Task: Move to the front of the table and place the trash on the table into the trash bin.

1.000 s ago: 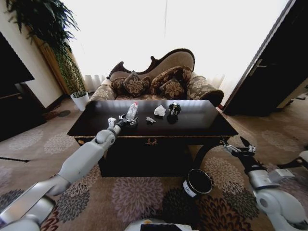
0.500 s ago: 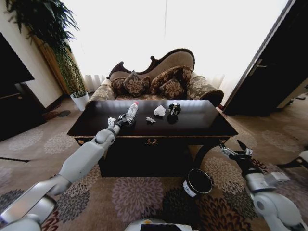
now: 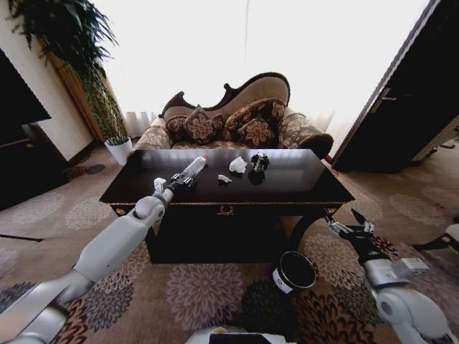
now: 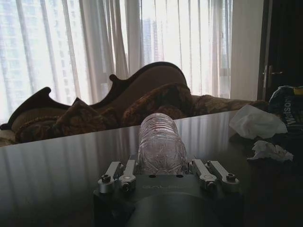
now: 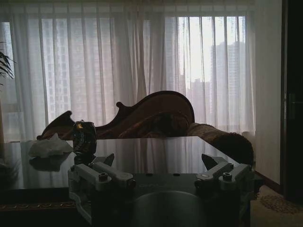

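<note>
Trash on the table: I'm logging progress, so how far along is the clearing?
Done: the robot faces the front of the table. In hand: the left tool is shut on a clear plastic bottle over the tabletop. Left: a tissue wad, a small scrap and a black lump lie there; the trash bin stands below. The right tool hangs open.
</note>
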You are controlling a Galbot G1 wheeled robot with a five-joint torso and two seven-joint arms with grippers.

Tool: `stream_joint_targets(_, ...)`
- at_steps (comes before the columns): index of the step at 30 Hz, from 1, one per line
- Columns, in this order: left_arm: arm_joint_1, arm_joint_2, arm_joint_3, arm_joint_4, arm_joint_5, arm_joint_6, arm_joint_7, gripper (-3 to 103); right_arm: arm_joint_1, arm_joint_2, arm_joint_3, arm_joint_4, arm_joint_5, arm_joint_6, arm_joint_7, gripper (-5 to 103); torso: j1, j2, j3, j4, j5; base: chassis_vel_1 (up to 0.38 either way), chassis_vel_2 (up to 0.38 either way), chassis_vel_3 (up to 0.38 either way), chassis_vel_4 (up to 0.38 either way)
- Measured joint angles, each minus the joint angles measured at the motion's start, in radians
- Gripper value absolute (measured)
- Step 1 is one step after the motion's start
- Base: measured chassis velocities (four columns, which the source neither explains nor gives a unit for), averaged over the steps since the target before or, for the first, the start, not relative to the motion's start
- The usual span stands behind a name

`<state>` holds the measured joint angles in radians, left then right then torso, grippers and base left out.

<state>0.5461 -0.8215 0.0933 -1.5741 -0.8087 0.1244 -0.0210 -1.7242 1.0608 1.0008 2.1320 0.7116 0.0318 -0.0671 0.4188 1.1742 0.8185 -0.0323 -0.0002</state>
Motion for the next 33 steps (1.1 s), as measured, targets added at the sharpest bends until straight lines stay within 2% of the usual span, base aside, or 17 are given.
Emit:
stream_joint_targets(4, 0.062, 0.058, -0.048, -0.086, -0.022, 0.014, 0.001, 41, 0.002, 0.001, -0.004, 0.0, -0.012, -0.001, 0.005, 100, 0.0, 0.0, 0.0, 0.0001, -0.0002, 0.0, 0.0, 0.0, 0.0)
stream_joint_targets(6, 0.116, 0.112, -0.087, -0.18, -0.035, 0.024, 0.002, 41, 0.001, 0.004, -0.008, 0.0, -0.043, 0.001, 0.007, 100, 0.0, 0.0, 0.0, 0.0, 0.0001, 0.0, 0.0, 0.0, 0.0)
stream_joint_targets(7, 0.116, 0.112, -0.087, -0.18, -0.035, 0.024, 0.002, 41, 0.001, 0.004, -0.008, 0.0, -0.043, 0.001, 0.007, 100, 0.0, 0.0, 0.0, 0.0, 0.0001, 0.0, 0.0, 0.0, 0.0)
stream_joint_targets(11, 0.197, 0.171, -0.126, -0.332, -0.051, 0.041, 0.0, 41, 0.005, 0.026, -0.032, 0.012, -0.157, 0.022, 0.052, 100, 0.0, 0.0, 0.0, 0.0, 0.0002, 0.0, 0.0, 0.0, 0.0)
stream_joint_targets(12, 0.197, 0.171, -0.126, -0.332, -0.051, 0.041, 0.0, 41, 0.005, 0.026, -0.032, 0.012, -0.157, 0.022, 0.052, 100, 0.0, 0.0, 0.0, 0.0, 0.0002, 0.0, 0.0, 0.0, 0.0)
stream_joint_targets(16, 0.211, 0.201, -0.111, -0.434, -0.076, 0.058, -0.014, 41, 0.005, 0.043, -0.056, 0.017, -0.312, 0.053, 0.073, 100, 0.0, 0.0, 0.0, -0.0001, 0.0002, 0.0, 0.0, 0.0, 0.0)
stream_joint_targets(17, 0.211, 0.201, -0.111, -0.434, -0.076, 0.058, -0.014, 41, 0.005, 0.043, -0.056, 0.017, -0.312, 0.053, 0.073, 100, 0.0, 0.0, 0.0, -0.0001, 0.0002, 0.0, 0.0, 0.0, 0.0)
stream_joint_targets(20, 0.195, 0.209, -0.077, -0.49, -0.095, 0.07, -0.028, 41, 0.001, 0.055, -0.065, 0.018, -0.448, 0.087, 0.076, 100, 0.0, 0.0, 0.0, -0.0002, 0.0004, 0.0, 0.0, 0.0, 0.0)
stream_joint_targets(21, 0.195, 0.209, -0.077, -0.49, -0.095, 0.07, -0.028, 41, 0.001, 0.055, -0.065, 0.018, -0.448, 0.087, 0.076, 100, 0.0, 0.0, 0.0, -0.0002, 0.0004, 0.0, 0.0, 0.0, 0.0)
stream_joint_targets(23, 0.18, 0.209, -0.043, -0.509, -0.097, 0.076, -0.037, 41, -0.004, 0.062, -0.069, 0.019, -0.526, 0.107, 0.075, 100, 0.0, 0.0, 0.0, -0.0003, 0.0002, 0.0, 0.0, 0.0, 0.0)
stream_joint_targets(26, 0.144, 0.191, 0.042, -0.534, -0.096, 0.087, -0.054, 41, 0.001, 0.071, -0.079, 0.018, -0.671, 0.15, 0.088, 100, 0.0, 0.0, 0.0, -0.0003, 0.0002, 0.0, 0.0, 0.0, 0.0)
stream_joint_targets(28, 0.138, 0.188, 0.056, -0.538, -0.097, 0.088, -0.056, 41, 0.004, 0.072, -0.079, 0.017, -0.705, 0.162, 0.09, 100, 0.0, 0.0, 0.0, -0.0003, 0.0001, 0.0, 0.0, 0.0, 0.0)
stream_joint_targets(31, 0.093, 0.183, 0.142, -0.553, -0.101, 0.103, -0.067, 41, 0.015, 0.071, -0.053, 0.022, -0.935, 0.247, 0.092, 100, 0.0, 0.0, 0.0, -0.0001, 0.0003, 0.0, 0.0, 0.0, 0.0)
stream_joint_targets(32, 0.076, 0.18, 0.167, -0.557, -0.104, 0.106, -0.067, 41, 0.015, 0.068, -0.045, 0.03, -0.991, 0.268, 0.092, 100, 0.0, 0.0, 0.0, -0.0002, 0.0004, 0.0, 0.0, 0.0, 0.0)
stream_joint_targets(33, 0.076, 0.18, 0.167, -0.557, -0.104, 0.106, -0.067, 41, 0.015, 0.068, -0.045, 0.03, -0.991, 0.268, 0.092, 100, 0.0, 0.0, 0.0, -0.0002, 0.0004, 0.0, 0.0, 0.0, 0.0)
